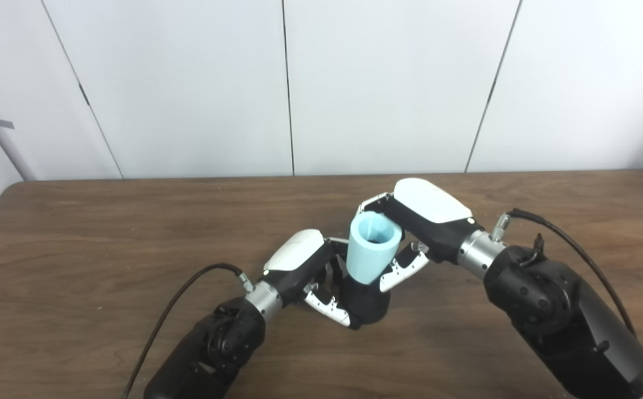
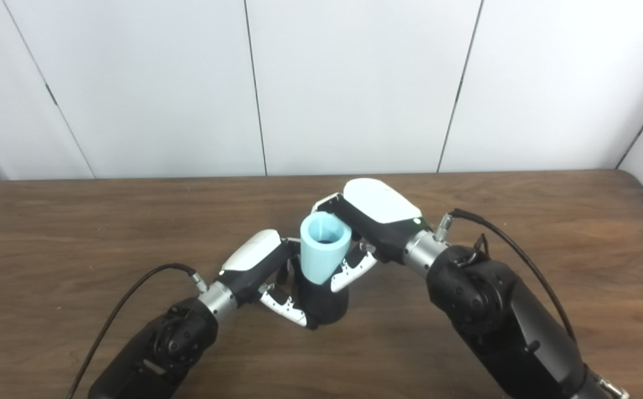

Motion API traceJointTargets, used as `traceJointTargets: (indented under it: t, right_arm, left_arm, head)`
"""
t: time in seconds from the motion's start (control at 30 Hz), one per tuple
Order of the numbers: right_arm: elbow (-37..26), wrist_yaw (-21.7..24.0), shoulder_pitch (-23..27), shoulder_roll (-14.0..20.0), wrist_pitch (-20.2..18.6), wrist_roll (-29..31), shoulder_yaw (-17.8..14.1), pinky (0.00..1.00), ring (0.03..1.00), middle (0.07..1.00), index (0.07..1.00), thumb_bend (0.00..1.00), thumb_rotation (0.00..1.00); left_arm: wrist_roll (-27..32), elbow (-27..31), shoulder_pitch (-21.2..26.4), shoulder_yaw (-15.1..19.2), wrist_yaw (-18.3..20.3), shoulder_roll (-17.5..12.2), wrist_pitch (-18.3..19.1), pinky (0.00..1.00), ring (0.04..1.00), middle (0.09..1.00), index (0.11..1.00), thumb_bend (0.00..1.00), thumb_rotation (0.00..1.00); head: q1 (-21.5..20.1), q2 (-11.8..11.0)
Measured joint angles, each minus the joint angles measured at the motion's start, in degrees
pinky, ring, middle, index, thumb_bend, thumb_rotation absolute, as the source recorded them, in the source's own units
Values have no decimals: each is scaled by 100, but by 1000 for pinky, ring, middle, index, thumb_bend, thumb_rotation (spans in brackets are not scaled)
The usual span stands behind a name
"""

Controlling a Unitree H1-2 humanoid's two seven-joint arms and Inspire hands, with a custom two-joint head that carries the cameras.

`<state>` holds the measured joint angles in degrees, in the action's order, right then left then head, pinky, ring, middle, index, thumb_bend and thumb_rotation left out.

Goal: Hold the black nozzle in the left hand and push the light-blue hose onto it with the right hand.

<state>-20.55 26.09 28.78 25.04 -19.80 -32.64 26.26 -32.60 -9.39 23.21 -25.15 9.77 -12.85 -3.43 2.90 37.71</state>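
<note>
on the brown bench [image 1: 133,233], the left hand [image 1: 304,271] clamps the black nozzle [image 1: 366,305] upright; the right hand [image 1: 410,227] grips the light-blue hose [image 1: 371,249] seated atop it. pressing straight down, axes aligned, would likely work best.

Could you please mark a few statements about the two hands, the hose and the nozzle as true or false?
1. The left hand grips the black nozzle. True.
2. The light-blue hose lies flat on the table, apart from both hands. False: it stands tilted above the nozzle, held in the right hand.
3. The hose's open end faces up toward the camera. True.
4. The nozzle sits above the hose. False: the nozzle is below, at the hose's lower end.
5. The right hand is open and holds nothing. False: its fingers close around the hose.
</note>
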Motion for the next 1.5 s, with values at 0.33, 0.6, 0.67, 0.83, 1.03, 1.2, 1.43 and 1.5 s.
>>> traceJointTargets:
  t: [0.33, 0.6, 0.67, 0.83, 1.03, 1.2, 1.43, 1.5]
  right_arm:
    - [-323, 79, -200, -88, -208, -240, -177, 558, 735, 846, 839, 939, 196]
    - [-344, -22, -432, -320, -42, -165, -398, 583, 739, 854, 869, 951, 188]
    - [-344, -23, -454, -333, -4, -158, -441, 582, 739, 854, 870, 951, 187]
    - [-390, -43, -560, -409, 45, -75, -576, 636, 826, 941, 909, 951, 185]
    - [-522, -69, -632, -409, 476, -19, -683, 795, 974, 1000, 954, 922, 240]
    - [-472, -174, -608, -410, 819, -170, -764, 823, 999, 1000, 979, 925, 302]
    - [-358, -175, -560, -355, 1104, -306, -928, 866, 1000, 1000, 1000, 968, 342]
    - [-332, -172, -567, -281, 1181, -299, -1001, 866, 1000, 1000, 1000, 982, 353]
  left_arm:
    - [0, 1, 2, 1, 0, -10, 0, 321, 422, 452, 486, 528, 0]
    - [0, 1, 2, 1, -2, -10, -1, 306, 403, 441, 486, 527, 0]
    - [1, 1, 2, 1, -2, -9, -2, 316, 415, 454, 483, 528, 0]
    - [1, 1, 3, 0, -2, -9, -2, 326, 421, 459, 482, 528, 0]
    - [1, -25, 18, -1, -3, -11, -1, 322, 411, 446, 486, 528, 0]
    - [1, -35, 28, -2, -3, -11, -1, 315, 404, 448, 485, 528, 0]
    - [1, -60, 53, -9, -2, -11, 0, 316, 410, 444, 487, 528, 0]
    - [1, -62, 62, -12, 2, -11, 1, 316, 413, 442, 488, 527, 0]
  head:
    - [-26, 0]
    - [-44, 35]
    - [-53, 44]
    - [-44, 44]
    - [-53, 53]
    - [-44, 35]
    - [-70, 0]
    - [-70, 0]
